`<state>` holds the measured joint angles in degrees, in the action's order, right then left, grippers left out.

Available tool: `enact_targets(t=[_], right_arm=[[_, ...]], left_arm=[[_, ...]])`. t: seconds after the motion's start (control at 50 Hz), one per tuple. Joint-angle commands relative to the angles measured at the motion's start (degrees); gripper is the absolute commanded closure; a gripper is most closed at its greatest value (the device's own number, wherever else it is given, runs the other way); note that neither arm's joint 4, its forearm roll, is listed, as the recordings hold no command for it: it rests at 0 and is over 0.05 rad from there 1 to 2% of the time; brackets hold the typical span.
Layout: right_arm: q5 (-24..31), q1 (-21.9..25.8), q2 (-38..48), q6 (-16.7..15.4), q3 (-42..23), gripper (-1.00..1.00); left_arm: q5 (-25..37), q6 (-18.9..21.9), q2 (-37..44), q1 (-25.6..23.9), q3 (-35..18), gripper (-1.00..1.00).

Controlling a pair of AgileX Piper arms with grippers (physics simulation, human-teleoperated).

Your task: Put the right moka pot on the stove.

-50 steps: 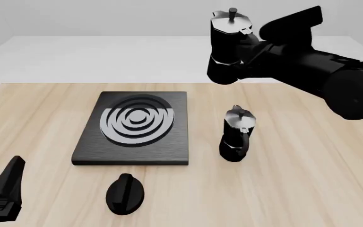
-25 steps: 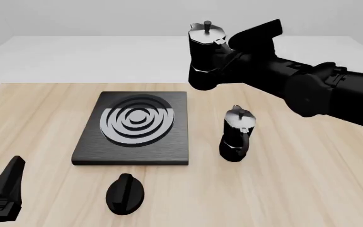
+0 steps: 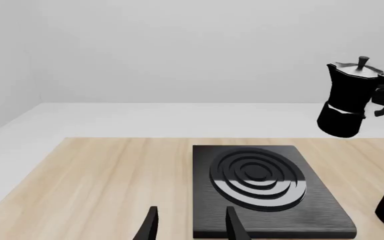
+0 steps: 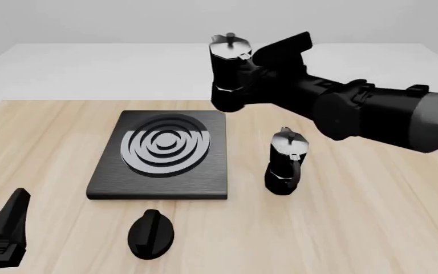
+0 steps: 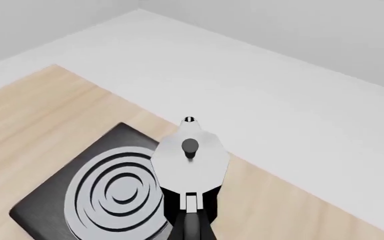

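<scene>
1. The right moka pot (image 4: 230, 73) hangs upright in the air, well above the tabletop (image 4: 371, 217), with its silver lid and knob on top. In the front view it sits over the far right corner of the stove (image 4: 162, 154), not over the burner rings; the right wrist view shows its lid (image 5: 190, 160) just beside the rings rather than centred on them.
2. The right end effector (image 4: 259, 64) is clamped on the pot from its handle side, and the arm reaches in from the right. Its fingertips are hidden behind the pot, so the hold is judged from the pot hanging clear of everything.
3. To finish well, I would carry the pot sideways toward the left and a little nearer until the knob lines up over the middle of the rings, and only then lower it.
4. Keep the pot level on the way down; a tilt would land it on one edge of its faceted base, and it might rock or tip on release.
5. Lower until the base rests flat on the slab, then let go and pull back along the handle side so the loop is not snagged.
6. The second moka pot (image 4: 286, 161) stands on the tabletop just right of the stove, under the arm's path; the forearm should stay high above it.
7. The left end effector (image 3: 190, 226) waits near the front edge, fingers parted and holding nothing, well apart from the stove. The black knob (image 4: 152, 233) lies in front of the stove, out of the way.
</scene>
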<state>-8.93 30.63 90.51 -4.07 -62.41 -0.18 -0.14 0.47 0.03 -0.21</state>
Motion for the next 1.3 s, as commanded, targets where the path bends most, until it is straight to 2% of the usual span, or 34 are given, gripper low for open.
enact_targets(t=[0.02,0.36,0.74,1.3], right_arm=[[-2.1,0.9,1.2,0.4,-3.0,1.0],[-2.7,2.6,6.1,-0.4,-7.1,1.0],[-4.2,5.7,10.4,0.8,-9.8,1.0],[-5.5,10.2,14.5,1.2,-11.2,1.0]], left_arm=[[0.0,0.0,0.0,0.0,0.0,-1.0],[0.0,0.0,0.0,0.0,0.0,-1.0],[0.0,0.0,0.0,0.0,0.0,-1.0],[0.0,0.0,0.0,0.0,0.0,-1.0]])
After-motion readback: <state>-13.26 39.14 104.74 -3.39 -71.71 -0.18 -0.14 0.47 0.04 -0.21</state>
